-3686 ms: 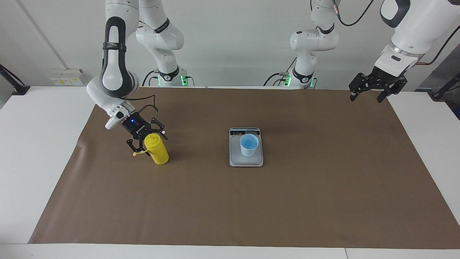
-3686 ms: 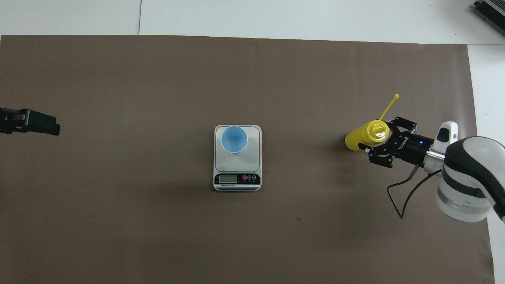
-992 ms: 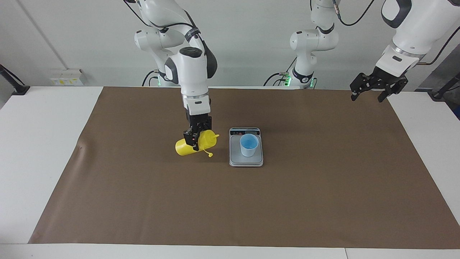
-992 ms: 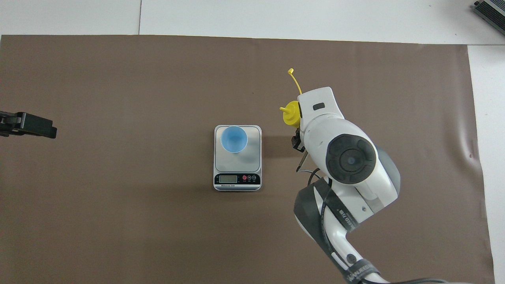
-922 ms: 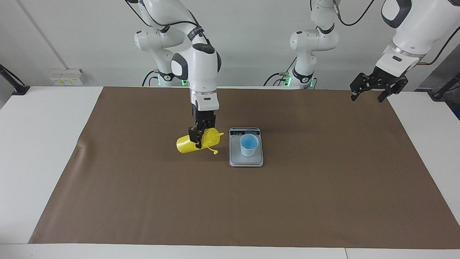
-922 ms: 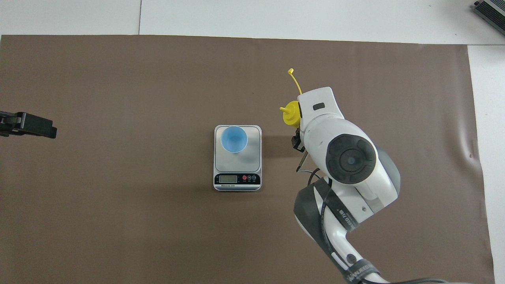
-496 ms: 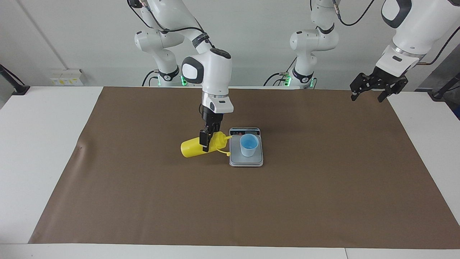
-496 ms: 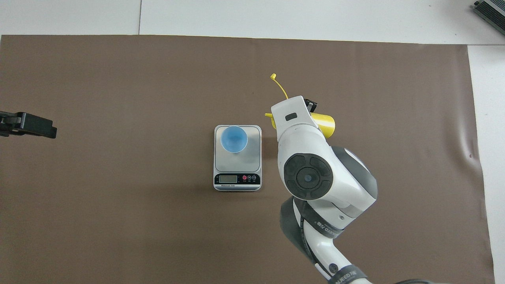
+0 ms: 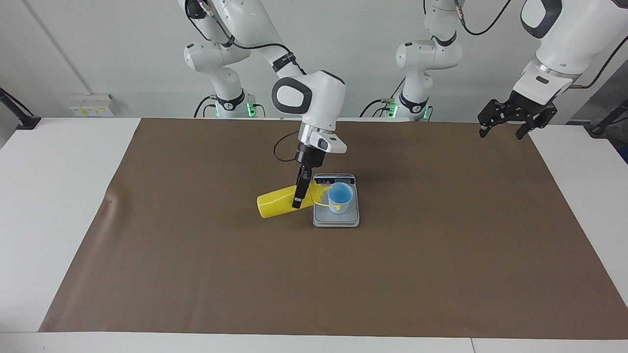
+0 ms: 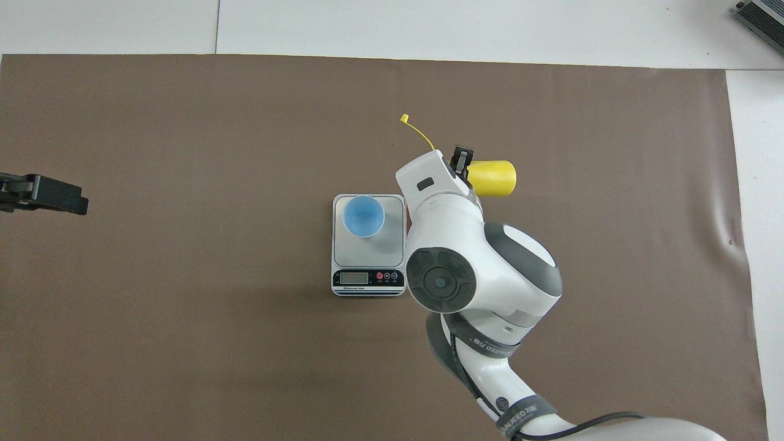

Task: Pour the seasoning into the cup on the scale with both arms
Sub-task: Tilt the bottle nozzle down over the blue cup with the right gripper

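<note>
1. The right gripper (image 9: 299, 195) pinched the small bright yellow plastic squeeze bottle (image 9: 277, 204) with its fingers, tipped on its side, so its nozzle pointed at the small light blue cup (image 9: 340, 197).
2. The cup stood on the flat silver-grey kitchen scale (image 9: 336, 219), mid-table, to be weighed.
3. The left gripper (image 9: 505, 123) waited with fingers spread over the table's left side, about midway along it.

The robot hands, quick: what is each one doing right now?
Right gripper: shut on the bottle, tipped toward the cup on the scale.
Left gripper: open, empty, waiting over the mat's left side.
</note>
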`<move>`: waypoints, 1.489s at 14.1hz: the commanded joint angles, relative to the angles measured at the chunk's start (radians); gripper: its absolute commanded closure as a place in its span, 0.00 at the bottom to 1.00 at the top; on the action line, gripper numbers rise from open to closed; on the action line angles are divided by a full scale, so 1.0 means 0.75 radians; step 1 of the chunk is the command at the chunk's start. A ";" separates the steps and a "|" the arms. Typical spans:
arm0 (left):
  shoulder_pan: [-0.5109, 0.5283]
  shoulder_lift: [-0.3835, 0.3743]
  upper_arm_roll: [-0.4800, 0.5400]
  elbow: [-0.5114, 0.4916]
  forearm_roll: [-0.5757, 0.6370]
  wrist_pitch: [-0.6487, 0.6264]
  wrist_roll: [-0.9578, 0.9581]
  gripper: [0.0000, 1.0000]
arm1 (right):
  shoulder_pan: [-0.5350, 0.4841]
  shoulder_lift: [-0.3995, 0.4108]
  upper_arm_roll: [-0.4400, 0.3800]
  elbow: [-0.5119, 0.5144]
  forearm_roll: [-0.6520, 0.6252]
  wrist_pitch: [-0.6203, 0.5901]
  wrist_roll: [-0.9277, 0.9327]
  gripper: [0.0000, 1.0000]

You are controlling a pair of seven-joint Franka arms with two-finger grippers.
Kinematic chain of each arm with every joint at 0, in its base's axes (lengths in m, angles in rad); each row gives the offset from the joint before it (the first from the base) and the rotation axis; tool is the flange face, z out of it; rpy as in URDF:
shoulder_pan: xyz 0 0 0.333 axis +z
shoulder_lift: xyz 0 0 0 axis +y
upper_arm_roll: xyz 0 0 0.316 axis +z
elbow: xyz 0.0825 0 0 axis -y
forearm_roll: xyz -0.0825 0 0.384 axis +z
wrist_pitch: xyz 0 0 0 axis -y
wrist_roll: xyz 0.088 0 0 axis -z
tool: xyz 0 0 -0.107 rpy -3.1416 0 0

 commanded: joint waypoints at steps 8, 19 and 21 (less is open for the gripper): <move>0.018 -0.041 -0.004 -0.041 -0.016 -0.008 0.025 0.00 | 0.089 0.092 0.001 0.046 -0.383 -0.157 0.012 1.00; 0.018 -0.041 -0.004 -0.041 -0.016 -0.008 0.025 0.00 | 0.147 0.096 0.001 -0.010 -0.545 -0.210 -0.113 1.00; 0.018 -0.041 -0.004 -0.041 -0.016 -0.008 0.025 0.00 | 0.149 0.096 0.001 -0.010 -0.545 -0.217 -0.113 1.00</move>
